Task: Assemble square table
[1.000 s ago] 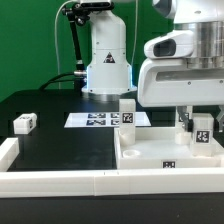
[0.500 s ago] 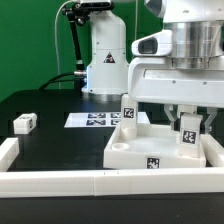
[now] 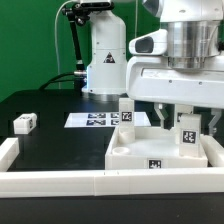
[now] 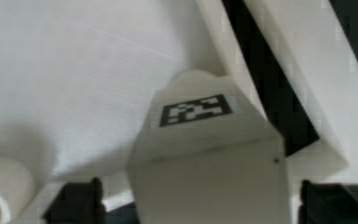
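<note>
Arm upright over the tabletop, jaws spread

Your arm's white wrist housing hangs straight down above the square tabletop, toward the exterior view's right. Below it your gripper points vertically downward, its jaws standing wide on either side of the upright tagged leg; the wrist view shows a dark gap between each finger and that leg, so nothing is clamped.

No readable text or numbers; only black-and-white square tags on the leg, tabletop and marker board.
</note>
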### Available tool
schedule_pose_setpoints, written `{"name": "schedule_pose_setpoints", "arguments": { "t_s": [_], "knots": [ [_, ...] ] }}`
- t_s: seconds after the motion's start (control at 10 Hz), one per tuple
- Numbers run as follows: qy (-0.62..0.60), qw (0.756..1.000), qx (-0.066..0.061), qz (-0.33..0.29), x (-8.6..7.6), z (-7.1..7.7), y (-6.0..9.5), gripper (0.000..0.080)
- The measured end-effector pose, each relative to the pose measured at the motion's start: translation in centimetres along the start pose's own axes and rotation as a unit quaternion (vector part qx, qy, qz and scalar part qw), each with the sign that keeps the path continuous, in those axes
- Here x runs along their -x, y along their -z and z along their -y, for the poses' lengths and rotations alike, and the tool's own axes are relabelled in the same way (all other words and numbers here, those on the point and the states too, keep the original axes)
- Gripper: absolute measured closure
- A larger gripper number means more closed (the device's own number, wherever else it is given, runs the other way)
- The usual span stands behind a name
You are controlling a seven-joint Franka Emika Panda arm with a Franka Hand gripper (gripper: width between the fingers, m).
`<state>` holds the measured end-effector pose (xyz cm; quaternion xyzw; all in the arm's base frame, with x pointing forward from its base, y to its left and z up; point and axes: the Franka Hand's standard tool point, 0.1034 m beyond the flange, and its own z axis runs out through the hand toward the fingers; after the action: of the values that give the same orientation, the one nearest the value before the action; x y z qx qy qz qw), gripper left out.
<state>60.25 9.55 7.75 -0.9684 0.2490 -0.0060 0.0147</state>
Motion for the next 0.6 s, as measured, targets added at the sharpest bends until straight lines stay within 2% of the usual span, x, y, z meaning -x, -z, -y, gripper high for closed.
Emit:
{"name": "schedule_pose_setpoints", "arguments": {
  "t_s": [0.2, 0.3, 0.6],
  "knots": [
    [0.012, 1.000, -0.002, -0.001, 0.1, -0.3, 0.7, 0.0154],
    [0.020, 1.000, -0.003, 0.000, 0.0, -0.6, 1.5, 0.0154],
    [0.072, 0.997, -0.012, -0.009, -1.3, -3.3, 4.7, 0.0150]
  ]
}}
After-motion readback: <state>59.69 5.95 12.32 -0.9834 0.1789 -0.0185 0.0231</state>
